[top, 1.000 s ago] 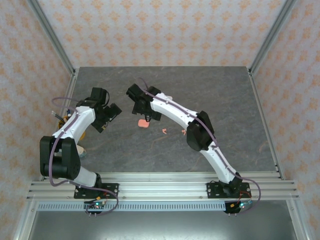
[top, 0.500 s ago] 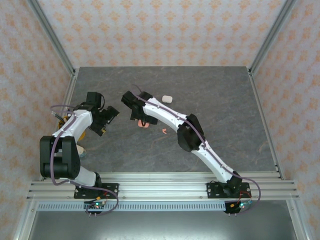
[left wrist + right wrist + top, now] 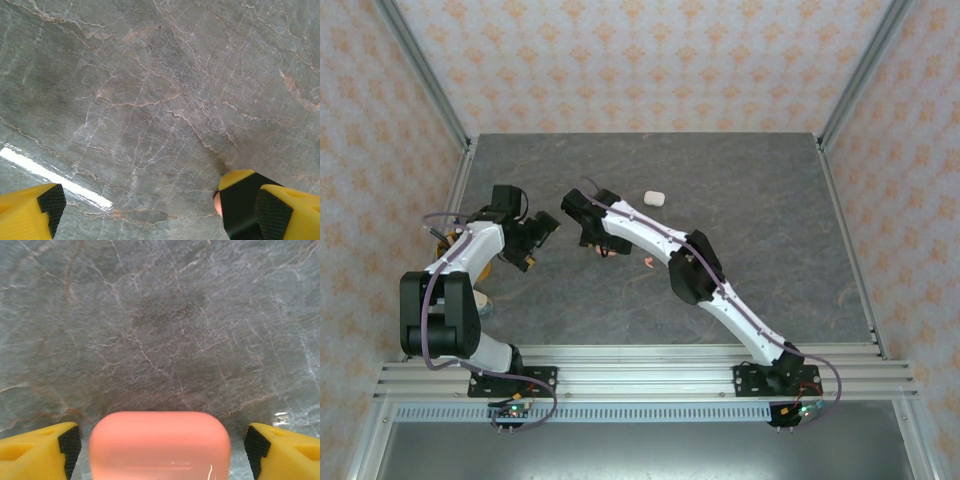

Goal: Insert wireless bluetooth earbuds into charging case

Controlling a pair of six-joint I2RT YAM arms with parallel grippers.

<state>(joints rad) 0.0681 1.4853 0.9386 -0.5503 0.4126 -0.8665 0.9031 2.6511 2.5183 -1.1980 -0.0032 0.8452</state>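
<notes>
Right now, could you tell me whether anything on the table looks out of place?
Nothing looks spilled or damaged. One coral-pink earbud lies loose on the table, outside any case. The pink case sits between the open fingers of the right gripper, and the white case sits apart, farther back.

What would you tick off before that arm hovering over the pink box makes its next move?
1. Pink case centred between the right fingers: ok.
2. Right fingers closed on it: not ok, gaps on both sides.
3. Case lid open: not ok, it looks closed.
4. Left fingers open, holding nothing: ok.
5. Pink earbud lying free on the table: ok.
</notes>
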